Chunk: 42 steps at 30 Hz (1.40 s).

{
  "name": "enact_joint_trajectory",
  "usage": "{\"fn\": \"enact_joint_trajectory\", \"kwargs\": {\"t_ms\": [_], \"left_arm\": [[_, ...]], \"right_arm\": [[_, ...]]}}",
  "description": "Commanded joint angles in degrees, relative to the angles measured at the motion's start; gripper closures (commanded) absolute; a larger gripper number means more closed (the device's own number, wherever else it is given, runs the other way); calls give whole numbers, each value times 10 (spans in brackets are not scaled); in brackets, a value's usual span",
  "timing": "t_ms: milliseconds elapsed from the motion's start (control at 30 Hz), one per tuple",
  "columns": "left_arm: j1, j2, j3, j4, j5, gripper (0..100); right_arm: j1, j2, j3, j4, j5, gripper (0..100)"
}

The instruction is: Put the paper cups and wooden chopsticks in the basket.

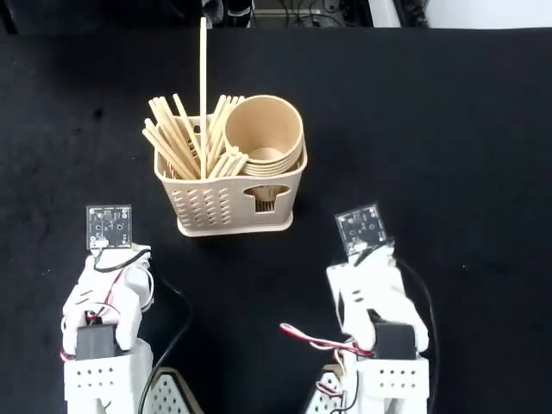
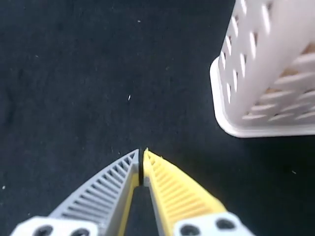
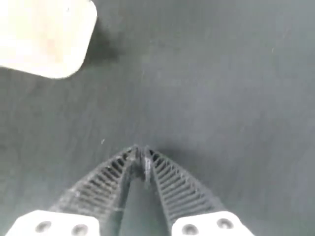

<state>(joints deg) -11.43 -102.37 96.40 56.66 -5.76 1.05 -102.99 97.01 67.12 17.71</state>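
Basket [image 1: 216, 205] ahead of closed left gripper [image 2: 141, 157]

Left arm [image 1: 108, 302], right arm [image 1: 379, 297], jaws closed (both)

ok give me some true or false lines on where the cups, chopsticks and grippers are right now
1. The paper cups sit nested inside the basket. True.
2. The wooden chopsticks lie flat on the table beside the basket. False: they stand in the basket, next to the cups.
3. The left gripper is shut and holds nothing. True.
4. The right gripper is clamped on a cup. False: it is shut and empty, over the bare black table.
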Motion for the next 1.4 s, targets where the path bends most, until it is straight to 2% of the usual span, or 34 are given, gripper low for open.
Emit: {"fn": "enact_joint_trajectory", "kwargs": {"t_ms": [0,1367], "left_arm": [[-7,-6,10,3,-4,967],[-5,-6,10,4,-4,967]], "right_arm": [[12,-45,-5,74,1,986],[15,-34,-4,68,0,986]]}}
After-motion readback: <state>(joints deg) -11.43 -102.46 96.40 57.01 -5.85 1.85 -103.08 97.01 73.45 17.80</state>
